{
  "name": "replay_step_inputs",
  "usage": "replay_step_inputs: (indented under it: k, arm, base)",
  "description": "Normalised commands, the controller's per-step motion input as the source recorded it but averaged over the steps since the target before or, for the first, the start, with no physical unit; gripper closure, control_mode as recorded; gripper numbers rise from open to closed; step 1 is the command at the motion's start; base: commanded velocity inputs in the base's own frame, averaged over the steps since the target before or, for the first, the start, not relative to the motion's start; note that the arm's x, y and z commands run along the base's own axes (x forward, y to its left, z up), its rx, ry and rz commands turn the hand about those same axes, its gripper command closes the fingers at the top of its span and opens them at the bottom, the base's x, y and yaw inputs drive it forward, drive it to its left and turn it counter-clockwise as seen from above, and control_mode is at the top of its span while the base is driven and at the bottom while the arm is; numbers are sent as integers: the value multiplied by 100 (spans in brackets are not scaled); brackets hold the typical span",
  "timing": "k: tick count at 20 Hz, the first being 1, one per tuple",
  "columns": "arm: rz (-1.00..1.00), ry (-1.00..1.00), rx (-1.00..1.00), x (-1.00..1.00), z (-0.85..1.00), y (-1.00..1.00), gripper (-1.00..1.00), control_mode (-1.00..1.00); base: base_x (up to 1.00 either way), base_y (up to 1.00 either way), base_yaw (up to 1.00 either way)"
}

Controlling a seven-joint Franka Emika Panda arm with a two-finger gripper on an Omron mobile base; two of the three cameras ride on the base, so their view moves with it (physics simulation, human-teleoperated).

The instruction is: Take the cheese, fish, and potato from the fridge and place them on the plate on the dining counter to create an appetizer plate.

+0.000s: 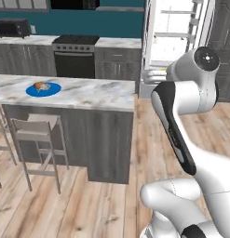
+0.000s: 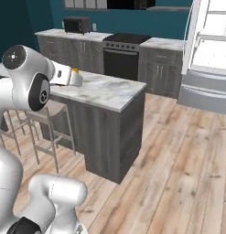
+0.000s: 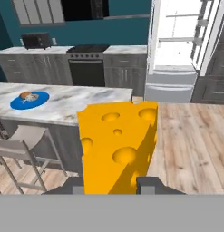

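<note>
A yellow holed cheese (image 3: 117, 145) wedge is gripped between the fingers (image 3: 149, 185), held above the wooden floor (image 3: 186, 149) beside the marble tabletop (image 1: 88, 90). A blue plate (image 1: 43, 89) is seen on that tabletop, with the potato (image 1: 39, 85) and fish (image 3: 32, 96) on it. The fridge (image 3: 177, 45) stands open behind.

Matt orange cheese (image 3: 117, 145) (pitted with holes) — veined marble dining counter (image 1: 93, 93), plank wood floor (image 2: 178, 164).

Glossy white, rounded, jointed robot arm (image 1: 195, 88) with black elbow panel, dark round joint caps, bulbous white base links.
</note>
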Motion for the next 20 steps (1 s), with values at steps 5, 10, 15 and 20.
replay_step_inputs:
  k: [5, 10, 15, 20]
  arm:
    - [0, 0, 0, 0, 0, 0, 100, 100]
    - [0, 0, 0, 0, 0, 0, 100, 100]
    - [0, 0, 0, 0, 0, 0, 100, 100]
    - [0, 0, 0, 0, 0, 0, 100, 100]
  base:
    - [16, 100, -2]
    - [50, 100, -7]
    - [56, 100, -9]
    - [71, 61, -16]
